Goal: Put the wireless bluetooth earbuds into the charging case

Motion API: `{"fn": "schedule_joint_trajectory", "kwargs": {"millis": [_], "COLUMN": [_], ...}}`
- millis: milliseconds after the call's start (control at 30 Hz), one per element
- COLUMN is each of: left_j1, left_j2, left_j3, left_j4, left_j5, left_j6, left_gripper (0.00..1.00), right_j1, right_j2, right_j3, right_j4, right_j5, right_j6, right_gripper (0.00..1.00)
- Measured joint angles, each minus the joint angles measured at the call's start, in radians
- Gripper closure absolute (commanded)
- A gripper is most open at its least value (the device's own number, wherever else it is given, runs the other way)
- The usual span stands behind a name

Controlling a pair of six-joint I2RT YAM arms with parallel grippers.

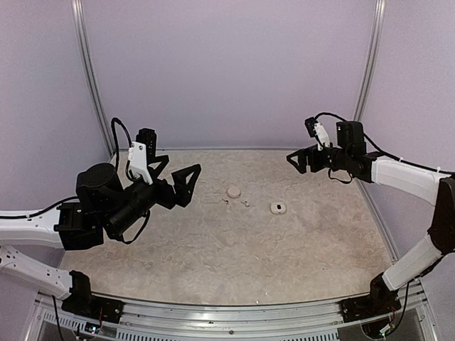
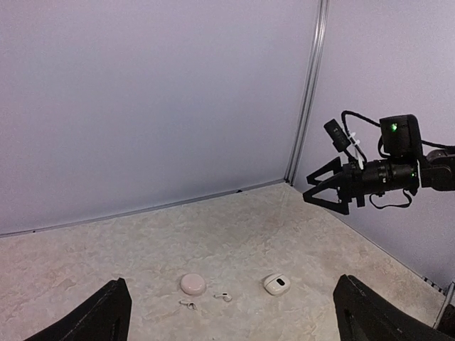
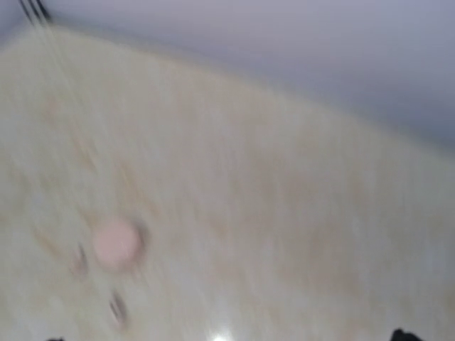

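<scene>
The charging case (image 1: 277,207) (image 2: 276,284), small, white and rounded, lies on the table right of centre with a dark spot facing up. Two tiny white earbuds (image 1: 246,203) (image 1: 226,201) lie loose to its left; the left wrist view shows them too (image 2: 224,296) (image 2: 188,304). My left gripper (image 1: 183,165) (image 2: 232,280) hovers high over the left of the table, open and empty. My right gripper (image 1: 296,162) (image 2: 323,188) hangs in the air at the back right, its jaws spread in a V with nothing between them. The right wrist view is blurred.
A round flat whitish puck (image 1: 232,192) (image 2: 193,284) (image 3: 115,241) lies just behind the earbuds. Pale walls with metal corner posts (image 1: 366,71) close the back and sides of the marbled table (image 1: 213,256).
</scene>
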Motion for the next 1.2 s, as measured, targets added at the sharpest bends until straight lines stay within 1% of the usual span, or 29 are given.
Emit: {"fn": "schedule_joint_trajectory", "kwargs": {"millis": [100, 167, 233, 300, 333, 433, 533, 633, 767, 967, 1200], "left_j1": [0.016, 0.030, 0.039, 0.045, 0.047, 0.050, 0.053, 0.056, 0.060, 0.067, 0.070], "left_j2": [-0.004, -0.005, -0.005, -0.005, -0.003, -0.003, -0.003, -0.003, -0.003, 0.000, 0.023], "left_j3": [-0.008, -0.012, -0.012, -0.011, -0.011, -0.011, -0.011, -0.011, -0.011, -0.011, -0.011], "left_j4": [0.004, 0.006, 0.004, -0.002, -0.003, -0.014, -0.026, -0.034, -0.042, -0.045, -0.046], "left_j5": [-0.010, -0.010, -0.010, -0.014, -0.016, -0.016, -0.016, -0.016, -0.011, 0.023, 0.055], "left_j6": [-0.028, -0.037, -0.043, -0.050, -0.051, -0.055, -0.058, -0.059, -0.060, -0.069, -0.069], "left_gripper": [0.01, 0.01, 0.01, 0.01, 0.01, 0.01, 0.01, 0.01, 0.01, 0.01, 0.01], "right_j1": [0.000, 0.000, 0.002, 0.014, 0.018, 0.043, 0.083, 0.129, 0.185, 0.238, 0.262], "right_j2": [-0.006, 0.043, 0.144, 0.280, 0.333, 0.459, 0.595, 0.695, 0.777, 0.851, 0.906], "right_j3": [0.029, 0.097, 0.225, 0.388, 0.441, 0.538, 0.636, 0.688, 0.718, 0.767, 0.799], "right_j4": [0.076, 0.086, 0.072, 0.050, 0.039, -0.024, -0.121, -0.200, -0.268, -0.306, -0.319], "right_j5": [-0.062, -0.119, -0.177, -0.227, -0.240, -0.257, -0.246, -0.210, -0.148, -0.091, -0.047], "right_j6": [-0.006, -0.007, -0.009, -0.024, -0.034, -0.066, -0.106, -0.148, -0.189, -0.233, -0.260], "right_gripper": [0.00, 0.01, 0.01, 0.01, 0.04, 0.12, 0.14, 0.15, 0.18, 0.21, 0.26]}}
